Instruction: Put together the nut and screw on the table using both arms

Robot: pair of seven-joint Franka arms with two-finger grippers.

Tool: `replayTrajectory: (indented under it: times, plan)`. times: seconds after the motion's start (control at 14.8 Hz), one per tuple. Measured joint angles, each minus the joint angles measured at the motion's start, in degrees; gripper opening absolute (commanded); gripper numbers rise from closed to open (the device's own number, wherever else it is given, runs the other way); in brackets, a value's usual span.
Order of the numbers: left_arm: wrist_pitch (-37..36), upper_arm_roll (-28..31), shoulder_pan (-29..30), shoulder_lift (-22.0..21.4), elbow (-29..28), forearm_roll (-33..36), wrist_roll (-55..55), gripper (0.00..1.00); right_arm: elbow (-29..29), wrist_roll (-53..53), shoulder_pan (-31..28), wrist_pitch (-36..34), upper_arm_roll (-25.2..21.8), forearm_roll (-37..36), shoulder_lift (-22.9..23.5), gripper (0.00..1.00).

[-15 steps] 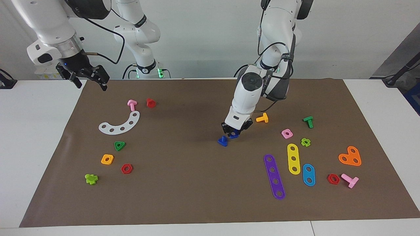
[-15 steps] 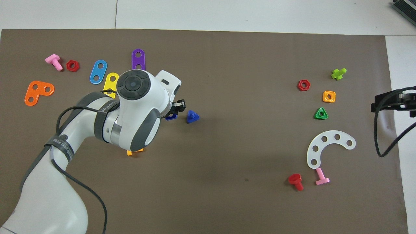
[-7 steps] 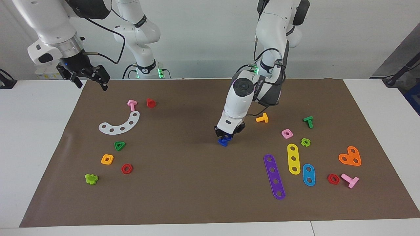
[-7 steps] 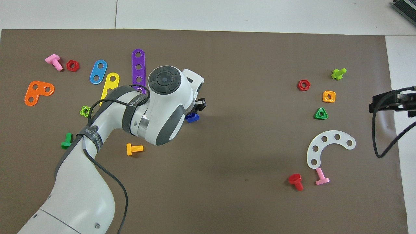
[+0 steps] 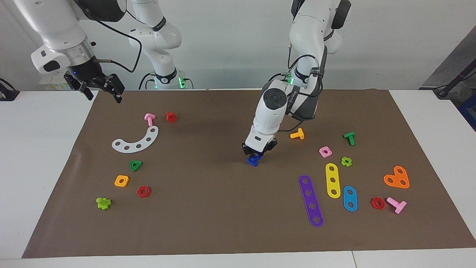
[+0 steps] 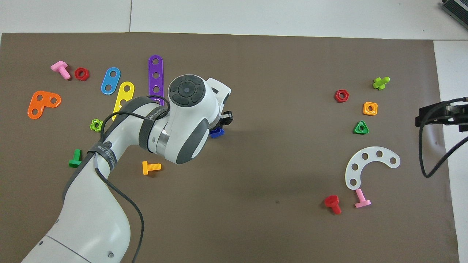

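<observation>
In the facing view we are lowering the left gripper (image 5: 256, 153), pinching the nut (image 5: 256, 156), onto the screw (image 5: 253, 162) standing shaft-up mid-surface; both look light, stiff and slippery, best gripped on flat edges. The right gripper (image 5: 99, 88), spread, is waiting. From overhead, only blue plastic (image 6: 216, 133) is showing beneath the left arm.

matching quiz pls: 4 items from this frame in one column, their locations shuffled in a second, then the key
Things:
1. left gripper
2. right gripper
3. red hex nut
4. orange screw

Places:
A. beside the orange-yellow square nut
B. up over the brown sheet's corner, right arm's end
C. low over the blue parts at mid-sheet
D. on the sheet beside the left arm's wrist

Pairs: 1-C, 2-B, 3-A, 4-D
</observation>
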Motion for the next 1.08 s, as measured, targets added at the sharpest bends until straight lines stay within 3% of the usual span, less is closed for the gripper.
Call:
replayTrajectory:
  times: [1.08]
  plan:
    - [0.4,0.1,-0.5,1.4,1.2,0.0,-0.3,0.20,0.0,0.0,0.0,0.0,0.0,0.0,0.0,1.00]
